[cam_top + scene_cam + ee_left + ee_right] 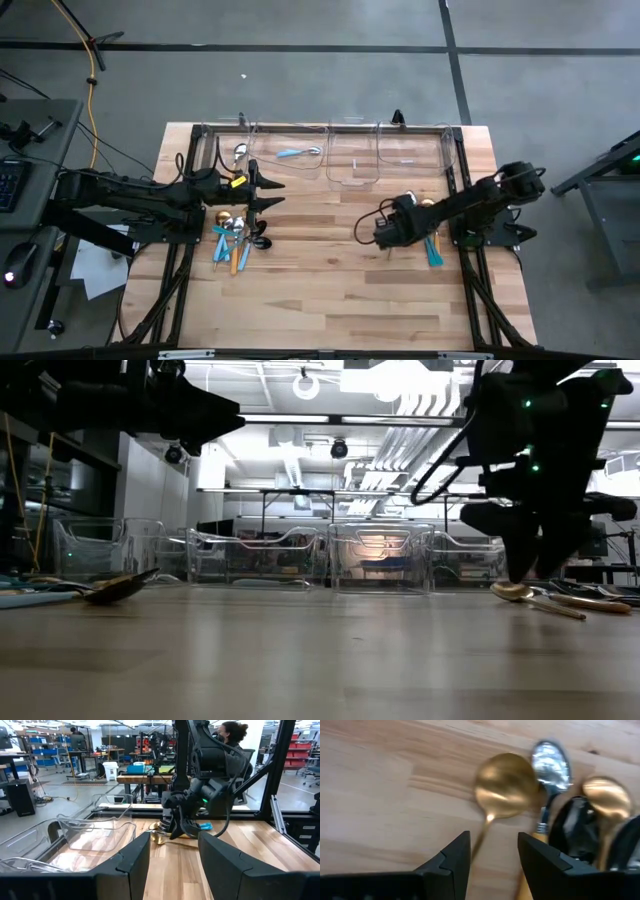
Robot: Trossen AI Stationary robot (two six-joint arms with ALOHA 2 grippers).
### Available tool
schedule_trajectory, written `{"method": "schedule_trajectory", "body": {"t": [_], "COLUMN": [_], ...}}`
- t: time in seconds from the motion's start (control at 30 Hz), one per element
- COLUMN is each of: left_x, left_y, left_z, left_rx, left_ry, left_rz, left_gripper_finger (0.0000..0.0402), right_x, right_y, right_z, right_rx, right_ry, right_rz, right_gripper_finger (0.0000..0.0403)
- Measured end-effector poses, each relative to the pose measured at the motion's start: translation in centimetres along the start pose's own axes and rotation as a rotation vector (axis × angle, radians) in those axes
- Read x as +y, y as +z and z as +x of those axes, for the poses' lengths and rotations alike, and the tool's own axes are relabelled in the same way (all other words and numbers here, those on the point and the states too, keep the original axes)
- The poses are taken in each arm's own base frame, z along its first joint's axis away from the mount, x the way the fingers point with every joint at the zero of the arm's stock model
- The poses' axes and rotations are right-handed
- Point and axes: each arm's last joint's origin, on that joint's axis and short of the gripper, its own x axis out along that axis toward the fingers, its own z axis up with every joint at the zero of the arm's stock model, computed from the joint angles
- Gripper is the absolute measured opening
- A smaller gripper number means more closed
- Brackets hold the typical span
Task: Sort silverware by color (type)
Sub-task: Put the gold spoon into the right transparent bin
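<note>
Grey concrete floor surrounds the wooden table [330, 290], which fills the lower middle of the high view. Across its upper edge runs a row of clear plastic bins [350, 155]; the bin toward the upper left holds a light-blue-handled spoon [297, 152], and another silver piece lies outside it, to its left.

At left centre of the high view, the left arm reaches in level above the table, and the left gripper [268, 190] hangs with its fingers partly open and nothing between them. Just below it lies the main heap of silverware [235, 238]: gold, orange-handled, blue-handled and black pieces overlapping one another.

At right centre of the high view, the right arm slants down toward the boards. The right gripper [492, 852] hovers low with its fingers parted, empty, directly over the handle of a gold spoon [504, 785]. Close beside that spoon sit a silver-bowled spoon with an orange handle [551, 767], a second gold spoon [607, 800] and a black piece [577, 827], crowding the space on one side of the fingers. A light-blue-handled piece [433, 250] lies by the table's right rail.

Beyond the table, a person [231, 737] sits in the workshop.
</note>
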Motion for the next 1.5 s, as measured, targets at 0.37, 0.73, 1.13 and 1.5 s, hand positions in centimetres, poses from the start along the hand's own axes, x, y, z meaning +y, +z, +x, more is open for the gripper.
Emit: {"method": "schedule_trajectory", "body": {"t": [0.37, 0.73, 1.13, 1.5], "left_x": [0.0, 0.0, 0.0, 0.0], "left_y": [0.0, 0.0, 0.0, 0.0], "left_z": [0.0, 0.0, 0.0, 0.0], "left_rx": [0.000, 0.000, 0.000, 0.000], "left_ry": [0.000, 0.000, 0.000, 0.000], "left_rz": [-0.001, -0.002, -0.002, -0.002], "left_gripper_finger": [0.0156, 0.0156, 0.0156, 0.0156], "right_x": [0.9, 1.6, 1.5, 0.2], "right_y": [-1.0, -1.6, -1.7, -2.7], "right_z": [1.4, 2.5, 2.6, 0.2], "right_rx": [-0.024, -0.033, -0.042, 0.020], "right_ry": [-0.020, -0.028, -0.041, -0.015], "right_rz": [0.030, 0.045, 0.011, -0.107], "right_gripper_finger": [0.0149, 0.0126, 0.0014, 0.0003]}}
